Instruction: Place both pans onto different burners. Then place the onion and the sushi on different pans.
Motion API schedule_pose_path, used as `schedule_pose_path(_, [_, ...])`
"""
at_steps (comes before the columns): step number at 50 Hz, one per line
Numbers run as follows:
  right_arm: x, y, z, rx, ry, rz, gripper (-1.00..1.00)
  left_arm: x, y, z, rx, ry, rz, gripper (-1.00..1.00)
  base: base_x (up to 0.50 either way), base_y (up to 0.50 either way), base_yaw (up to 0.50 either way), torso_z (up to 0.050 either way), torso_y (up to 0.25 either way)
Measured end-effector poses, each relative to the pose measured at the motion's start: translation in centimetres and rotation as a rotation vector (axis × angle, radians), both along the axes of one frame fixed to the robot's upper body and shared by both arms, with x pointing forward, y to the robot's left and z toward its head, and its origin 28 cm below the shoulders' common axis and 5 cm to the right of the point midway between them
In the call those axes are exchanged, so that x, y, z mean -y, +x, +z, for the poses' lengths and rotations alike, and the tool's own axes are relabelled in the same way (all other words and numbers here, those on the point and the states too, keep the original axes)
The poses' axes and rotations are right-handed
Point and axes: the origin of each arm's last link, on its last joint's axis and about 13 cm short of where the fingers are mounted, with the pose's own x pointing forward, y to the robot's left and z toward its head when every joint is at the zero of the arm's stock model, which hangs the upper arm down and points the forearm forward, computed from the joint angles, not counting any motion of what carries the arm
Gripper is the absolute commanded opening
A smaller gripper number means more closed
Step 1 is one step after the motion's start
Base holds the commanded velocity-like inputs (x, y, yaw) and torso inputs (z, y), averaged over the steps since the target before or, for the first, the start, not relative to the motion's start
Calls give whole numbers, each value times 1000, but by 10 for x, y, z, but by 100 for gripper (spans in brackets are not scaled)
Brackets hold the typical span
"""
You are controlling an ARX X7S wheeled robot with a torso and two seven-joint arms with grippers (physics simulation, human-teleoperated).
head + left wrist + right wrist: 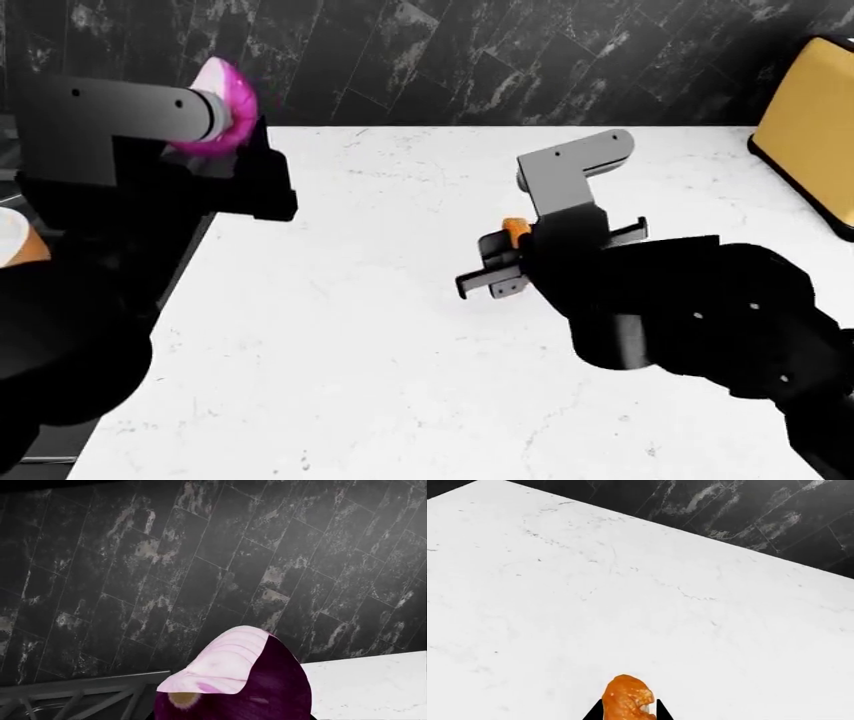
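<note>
Onion (237,680): cut off by the lower edge of the left wrist view; in the head view only its top shows above the left arm.
Left gripper (220,125): fingers hidden behind the arm's black housing and the onion; none show in the left wrist view.
Sushi (626,698): lower end cut off in the right wrist view; in the head view only 1 small orange sliver shows beside the right gripper (514,240).
Stove grate (80,695): only a corner shows, cropped; burner beneath too dark to make out.
Orange saucepan (16,245): a sliver at the head view's left edge.
Yellow-orange appliance (814,130): cropped at right edge.
</note>
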Motion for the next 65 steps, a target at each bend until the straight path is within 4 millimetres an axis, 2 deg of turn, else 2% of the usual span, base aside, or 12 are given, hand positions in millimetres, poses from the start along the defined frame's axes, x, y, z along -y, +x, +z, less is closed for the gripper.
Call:
schedule_pose_path(17, [20,-41,19,171,73,-19,-100,-2,-10,-5,49,26,24,-100,-11,0,0,0,0])
schedule_pose_path(32, [28,-64,31,288,84,-37,-100,-7,-18,-6,73,34,56,-100,-420,60,0,0,0])
schedule_pose_path(43, [29,-72,40,348,87,-37,-100,-10,-21,2,92,47,70,-100,0,0,0,0,0])
schedule_pose_path(65, [28,-82,58,418,93,-21,-100,-20,-31,23,141,91,112,-100,0,500,0,0,0])
